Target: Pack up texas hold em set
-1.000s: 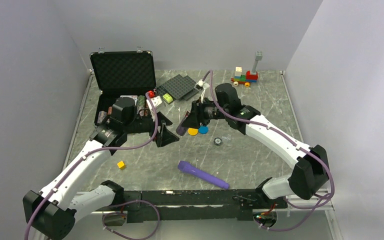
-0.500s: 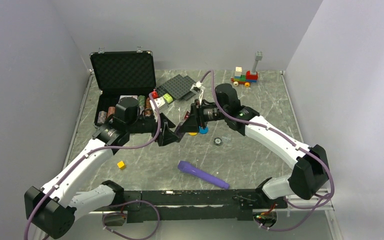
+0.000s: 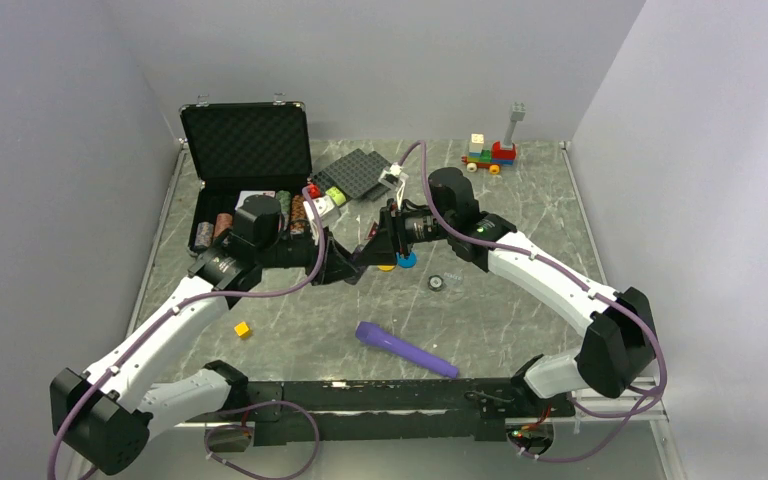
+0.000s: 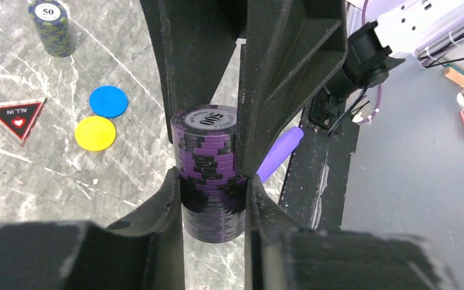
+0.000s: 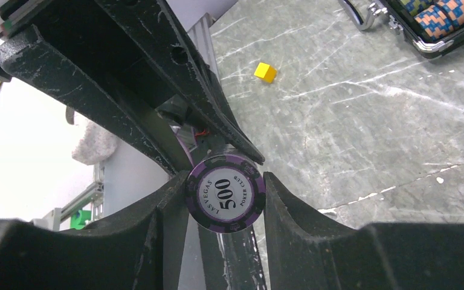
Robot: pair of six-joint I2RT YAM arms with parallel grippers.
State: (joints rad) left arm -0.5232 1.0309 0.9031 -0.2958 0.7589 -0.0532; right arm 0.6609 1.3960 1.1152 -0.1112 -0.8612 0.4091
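Observation:
A purple-and-black striped chip stack (image 4: 208, 163) marked 500 hangs above the table between both grippers. My left gripper (image 4: 212, 175) has its fingers pressed on the stack's lower sides. My right gripper (image 5: 226, 178) is shut on the same chip stack (image 5: 226, 192) from the opposite end. In the top view the two grippers meet at mid-table, left gripper (image 3: 343, 266) and right gripper (image 3: 375, 250). The black case (image 3: 245, 140) stands open at the back left with chip stacks (image 3: 222, 225) inside. A blue disc (image 4: 109, 101), a yellow disc (image 4: 95, 133), a dark red triangle (image 4: 15, 116) and a dark chip stack (image 4: 51, 24) lie on the table.
A purple cylinder (image 3: 405, 350) lies near the front edge. A small yellow cube (image 3: 243, 329) sits front left. Dark grey studded plates (image 3: 358, 173) lie behind the grippers, a toy brick train (image 3: 490, 152) at the back right, and a small round object (image 3: 436, 283) right of centre.
My left gripper has hardly moved, and its wide-open fingers have closed round the purple chip stack. The right gripper has kept its grip, shifting slightly left.

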